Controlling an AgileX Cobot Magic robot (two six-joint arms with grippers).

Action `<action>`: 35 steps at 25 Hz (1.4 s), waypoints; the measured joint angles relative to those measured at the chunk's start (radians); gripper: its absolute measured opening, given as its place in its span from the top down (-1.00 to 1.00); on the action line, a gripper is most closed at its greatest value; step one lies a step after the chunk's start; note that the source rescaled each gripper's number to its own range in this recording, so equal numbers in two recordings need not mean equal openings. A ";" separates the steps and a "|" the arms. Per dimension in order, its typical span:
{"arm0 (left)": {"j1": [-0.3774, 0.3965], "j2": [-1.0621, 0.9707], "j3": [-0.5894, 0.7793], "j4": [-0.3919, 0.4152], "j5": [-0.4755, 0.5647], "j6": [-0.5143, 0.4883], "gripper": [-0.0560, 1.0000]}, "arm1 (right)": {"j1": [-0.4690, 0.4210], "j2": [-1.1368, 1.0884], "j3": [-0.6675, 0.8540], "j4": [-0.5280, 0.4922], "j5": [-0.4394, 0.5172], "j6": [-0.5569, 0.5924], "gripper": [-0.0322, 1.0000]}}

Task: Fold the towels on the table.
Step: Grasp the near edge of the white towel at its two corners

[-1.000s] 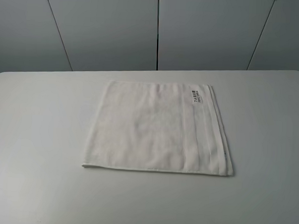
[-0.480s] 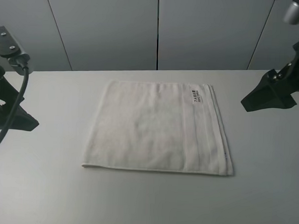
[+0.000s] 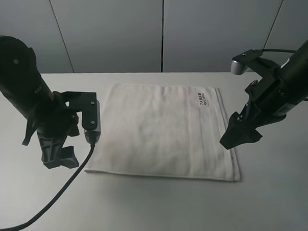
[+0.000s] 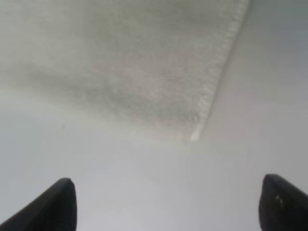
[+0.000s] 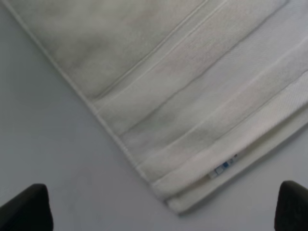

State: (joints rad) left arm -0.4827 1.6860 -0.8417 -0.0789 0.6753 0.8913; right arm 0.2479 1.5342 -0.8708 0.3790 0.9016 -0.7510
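The white terry towel lies flat on the white table, with its dark-printed label at the far right and stripe bands along the right edge. My left gripper is low just left of the towel's near left corner. The left wrist view shows that corner ahead of the open, empty left gripper. My right gripper hovers over the right edge near the near right corner. The right wrist view shows the striped corner in front of the open, empty right gripper.
A grey panelled wall stands behind the table. The left arm's black cable trails across the table toward the front left. A small side tag sticks out of the towel's edge.
Both arms came into view from the sides and moved in and down, the left to the towel's near left corner, the right to its right edge. The towel has not moved.
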 joint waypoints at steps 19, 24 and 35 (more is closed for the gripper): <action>-0.063 0.182 -0.014 0.044 -0.134 0.006 -0.94 | 0.000 0.042 0.000 -0.019 -0.033 -0.044 -1.00; -0.074 0.182 -0.014 0.044 -0.153 0.028 -0.94 | 0.000 0.042 0.000 -0.021 -0.035 -0.065 -1.00; -0.094 0.231 -0.021 0.052 -0.158 0.046 -0.94 | 0.000 0.042 0.000 -0.039 -0.035 -0.119 -1.00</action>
State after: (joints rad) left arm -0.5767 1.9170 -0.8622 -0.0266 0.5173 0.9374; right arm 0.2479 1.5759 -0.8708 0.3397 0.8667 -0.8696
